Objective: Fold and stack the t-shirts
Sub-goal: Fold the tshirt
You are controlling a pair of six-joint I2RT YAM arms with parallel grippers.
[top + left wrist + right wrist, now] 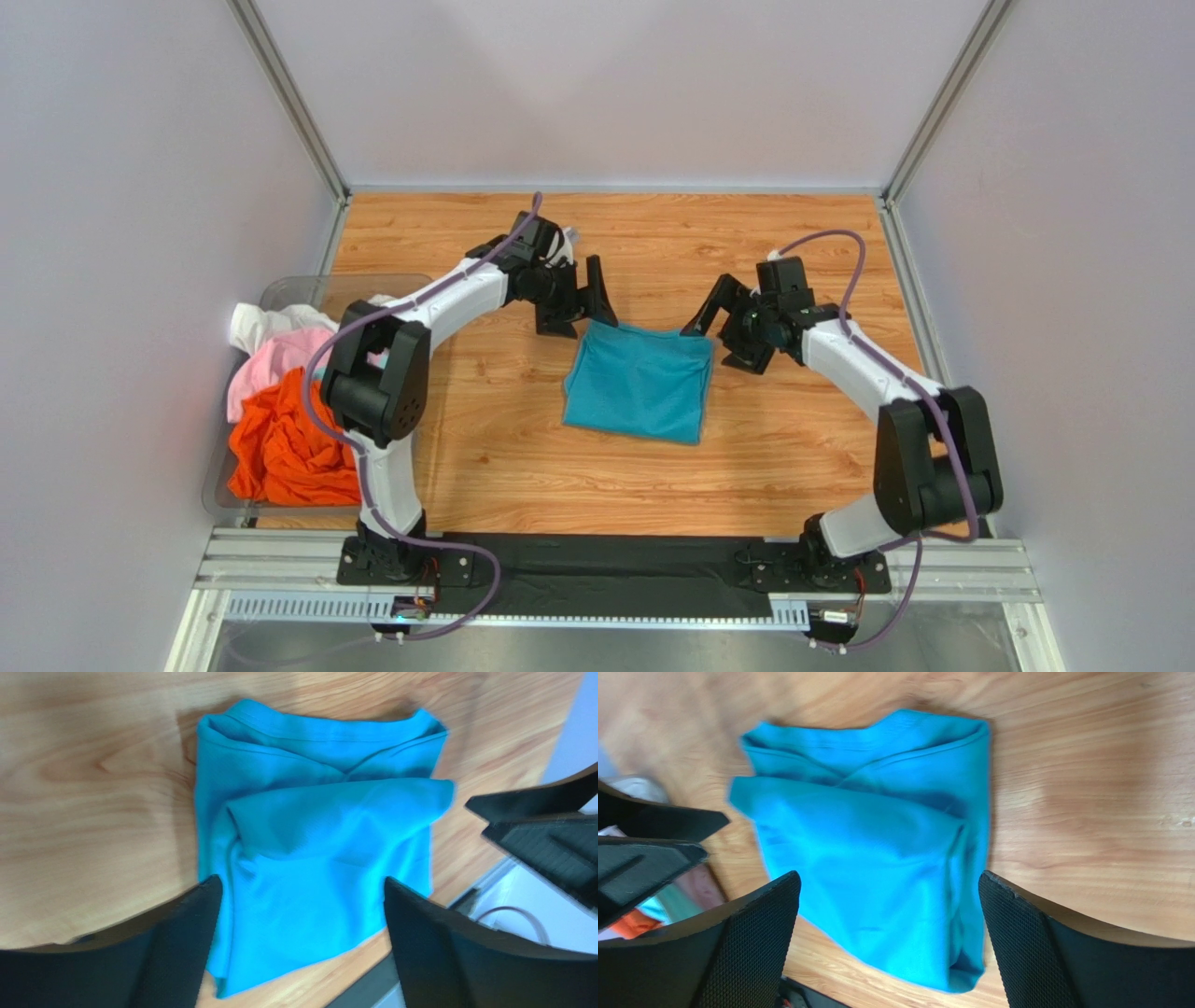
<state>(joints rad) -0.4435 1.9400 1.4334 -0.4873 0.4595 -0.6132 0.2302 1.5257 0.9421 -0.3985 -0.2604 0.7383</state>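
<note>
Folded teal t-shirt [640, 381] is laid at the middle of the wooden surface [786, 448], flanked by two empty pincers.

The left pincer [578, 300] is held with jaws spread wide over the shirt's far left corner, and the right pincer [730, 325] is likewise held apart at the far right corner; nothing is gripped by either. Loose overlapping layers are shown in both wrist views. Well to the left, a heap of orange t-shirt [288, 445], pink t-shirt [274, 367] and white t-shirt [257, 325] is kept in a clear bin [302, 286], partly covered by the left arm [376, 385] in the top view.
</note>
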